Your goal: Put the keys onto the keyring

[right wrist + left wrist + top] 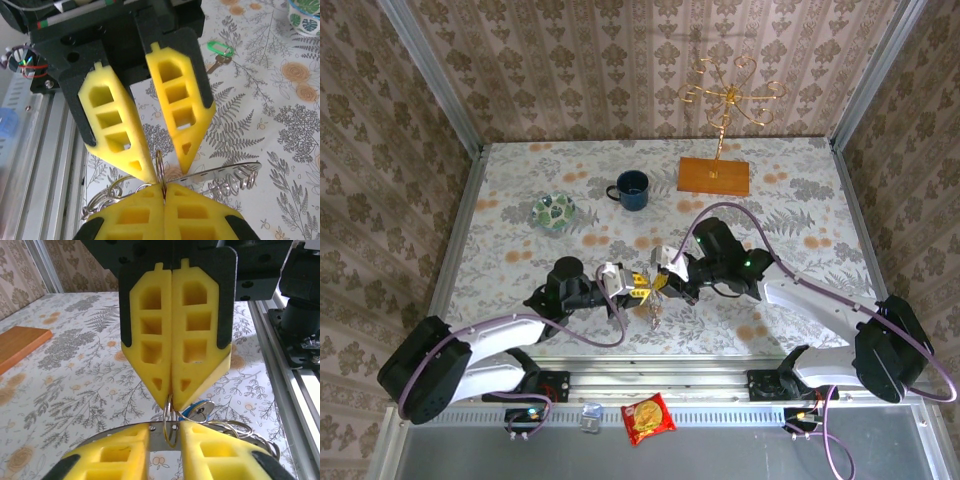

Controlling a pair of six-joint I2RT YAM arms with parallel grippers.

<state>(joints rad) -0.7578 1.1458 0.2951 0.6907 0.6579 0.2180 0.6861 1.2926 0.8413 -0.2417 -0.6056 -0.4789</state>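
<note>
My two grippers meet tip to tip over the near middle of the table. The right gripper (pixel 662 283) (pixel 164 187) (pixel 172 401) is shut on a small metal split ring (pixel 159 162) (pixel 167 417) that stands upright. The left gripper (pixel 638 288) (pixel 165 432) (pixel 168 173) is open, and that small ring stands in the gap between its fingers. The keyring (pixel 220 170) (pixel 159 439), a flat grey strip with wire coils seen edge on, hangs just below the fingertips. A blue key (pixel 188 413) sits among silver rings beside the right gripper's tip. A green key (pixel 220 49) lies on the table beyond the left gripper.
A blue mug (pixel 632 190) and a green-patterned bowl stand further back. The gold wire stand (pixel 728 100) on its wooden base (pixel 714 176) is at the back right. A snack packet (pixel 648 417) lies on the front rail.
</note>
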